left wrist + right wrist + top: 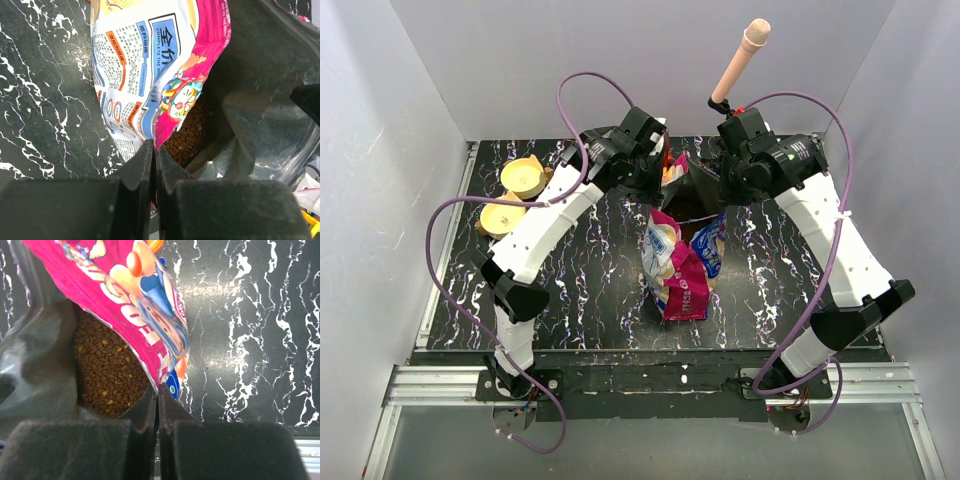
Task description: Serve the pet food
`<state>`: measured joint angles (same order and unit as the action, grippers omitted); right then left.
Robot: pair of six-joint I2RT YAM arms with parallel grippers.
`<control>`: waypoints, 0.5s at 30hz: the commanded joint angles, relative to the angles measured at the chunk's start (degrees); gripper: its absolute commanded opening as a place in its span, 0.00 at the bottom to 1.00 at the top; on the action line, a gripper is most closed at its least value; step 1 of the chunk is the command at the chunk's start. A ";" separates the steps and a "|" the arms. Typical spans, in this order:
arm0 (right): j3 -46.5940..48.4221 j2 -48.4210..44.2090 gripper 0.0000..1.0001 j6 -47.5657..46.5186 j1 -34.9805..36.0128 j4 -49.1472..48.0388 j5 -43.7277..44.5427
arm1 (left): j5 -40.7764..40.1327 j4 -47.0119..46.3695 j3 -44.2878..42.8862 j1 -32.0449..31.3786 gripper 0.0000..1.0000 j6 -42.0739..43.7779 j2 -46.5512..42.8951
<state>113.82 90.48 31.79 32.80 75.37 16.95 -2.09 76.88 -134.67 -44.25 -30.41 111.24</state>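
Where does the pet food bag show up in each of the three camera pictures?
Top external: pet food bag in the centre of the picture.
Left wrist: bag at upper middle, its white-and-blue printed side showing, pink rim to the right.
Right wrist: bag at upper left, its pink side beside the brown kibble.
Shared landmark: the black, white-veined tabletop, seen in all three.

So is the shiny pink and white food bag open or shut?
Open. The glossy pink, white and blue foil bag gapes at its mouth, and small brown kibble shows inside.

Glossy foil bag [675,265], matt kibble [107,375], seemingly polished table [590,280].
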 commanded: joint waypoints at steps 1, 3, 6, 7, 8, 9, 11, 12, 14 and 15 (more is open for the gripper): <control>1.93 -2.58 0.01 0.64 -0.97 6.45 8.27 | -2.30 -2.35 1.24 0.39 0.00 1.68 -8.75; 2.28 -2.94 0.01 -0.67 -2.12 5.49 5.92 | -1.87 -3.66 3.87 0.30 0.00 1.06 -11.12; 3.16 -2.68 0.01 -3.04 -3.17 4.35 0.65 | 0.67 -7.96 9.58 0.22 0.00 -0.69 -15.08; 3.25 -2.50 0.01 -4.70 -3.18 3.56 -2.50 | 2.07 -10.32 11.00 0.30 0.00 -1.22 -16.05; 3.25 -2.24 0.01 -5.59 -3.26 2.68 -6.10 | 4.96 -12.61 12.40 0.30 0.00 -1.66 -16.84; 3.08 -1.89 0.01 -5.95 -3.18 2.50 -8.84 | 7.08 -14.46 13.11 0.30 0.00 -2.28 -17.02; 3.07 -0.66 0.08 -4.56 -3.27 3.54 -13.24 | 11.47 -17.80 13.56 0.39 0.00 -3.59 -16.50; 2.90 -0.22 0.09 -3.15 -3.09 4.16 -14.13 | 13.58 -19.65 13.38 0.30 0.00 -3.95 -16.06; 1.33 -0.21 0.18 -0.69 -2.48 4.25 -13.79 | 17.02 -21.59 11.90 0.30 0.00 -4.13 -14.66; 0.62 -0.21 0.25 0.98 -2.30 4.43 -12.22 | 17.46 -21.42 10.93 0.30 0.00 -3.95 -13.95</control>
<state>114.24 90.41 29.04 30.00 76.47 7.51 5.04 66.48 -119.94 -43.97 -32.32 101.43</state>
